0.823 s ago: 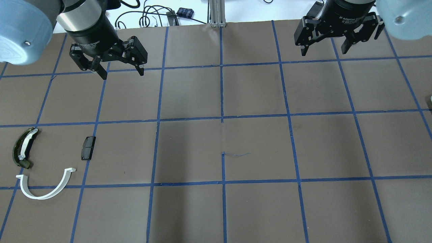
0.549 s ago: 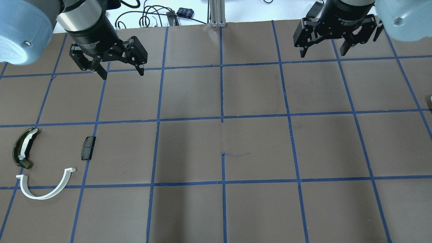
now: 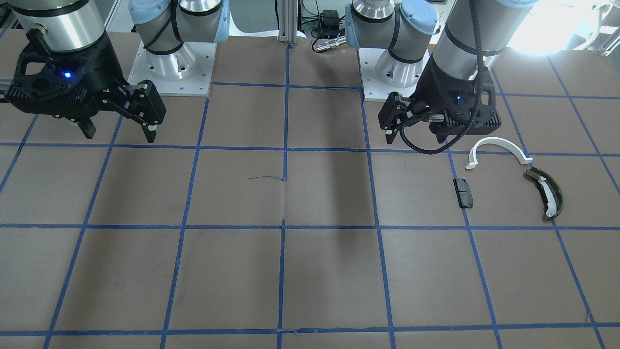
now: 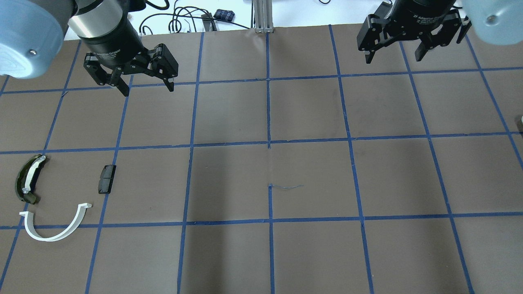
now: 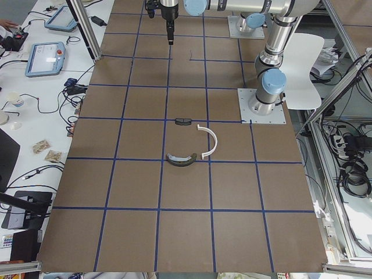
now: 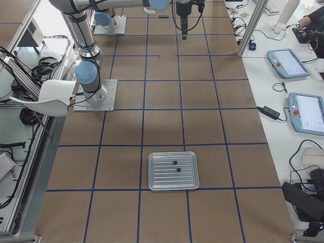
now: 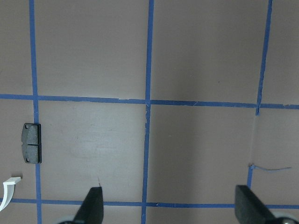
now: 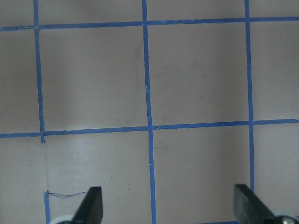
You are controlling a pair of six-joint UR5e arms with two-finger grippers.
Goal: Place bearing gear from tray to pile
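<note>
The pile lies on the table's left side in the overhead view: a dark olive curved piece with a white strip (image 4: 27,179), a small black block (image 4: 107,179) and a thin white half-ring (image 4: 53,226). A metal tray (image 6: 173,185) shows only in the exterior right view, with two small dark parts (image 6: 174,162) on it; I cannot tell which is the bearing gear. My left gripper (image 4: 148,89) is open and empty, hovering well beyond the pile. My right gripper (image 4: 394,59) is open and empty, high over the table's far right. The block also shows in the left wrist view (image 7: 32,143).
The brown table (image 4: 310,179) carries a grid of blue tape lines. The arm bases (image 3: 169,72) stand on white plates at the robot's edge. Cables and an aluminium post (image 4: 261,16) lie beyond the far edge. The tray stands far from the pile, at the table's right end.
My right gripper has risen slightly. The left gripper and the pile have not moved.
</note>
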